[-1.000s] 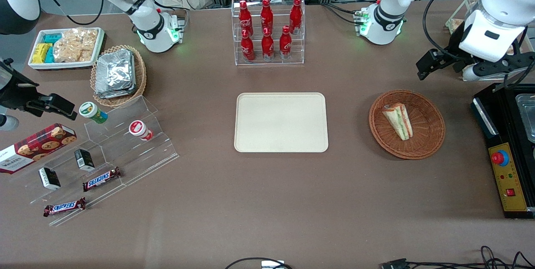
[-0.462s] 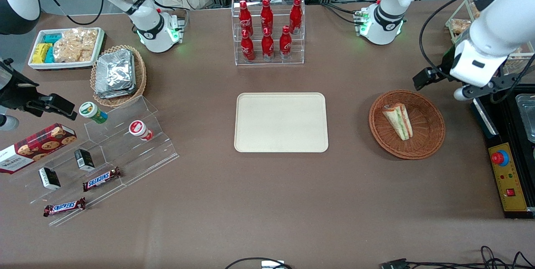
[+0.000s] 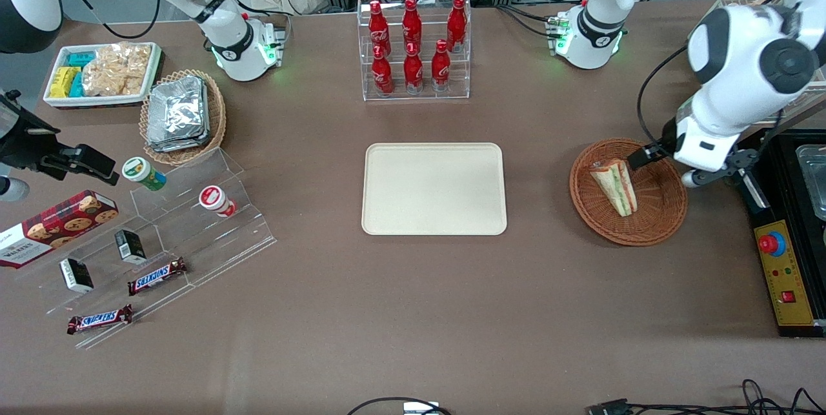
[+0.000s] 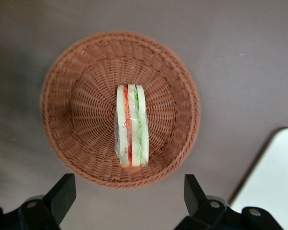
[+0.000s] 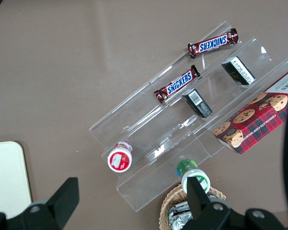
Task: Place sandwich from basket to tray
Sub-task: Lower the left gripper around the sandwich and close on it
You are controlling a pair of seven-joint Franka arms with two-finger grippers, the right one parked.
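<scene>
The sandwich [image 3: 616,187] is seen lying in the basket [image 3: 658,224], on edge, bread slices and filling layers turned upward in the wrist view [image 4: 131,125]. Nothing has been lifted yet. The basket sits on the table [image 3: 413,312] toward the working arm's end, well apart from the tray [image 3: 433,189], which lies flat near the table's middle.

Over the basket's rim farthest from the front camera the gripper [image 3: 668,166] is held, above the wicker and touching nothing. In the wrist view its fingers [image 4: 62,194] are spread wide, wider than the sandwich is thick, with nothing between them.

Now the risks. The wedge is narrow and appears soft and film-wrapped; if the fingers are closed across its length instead of across the bread faces, it could be tipped flat or pushed along the weave. If too hard a squeeze is applied, the bread may be crushed and filling forced out. The basket [image 4: 120,108] is light and shallow, so a fingertip caught on the raised rim during descent could drag or tilt it. A shallow grip on the slick wrap could let the sandwich slip during the carry toward the tray.

Farther off, the rack of red bottles [image 3: 413,47] stands near the table's edge farthest from the front camera, clear of that path.
</scene>
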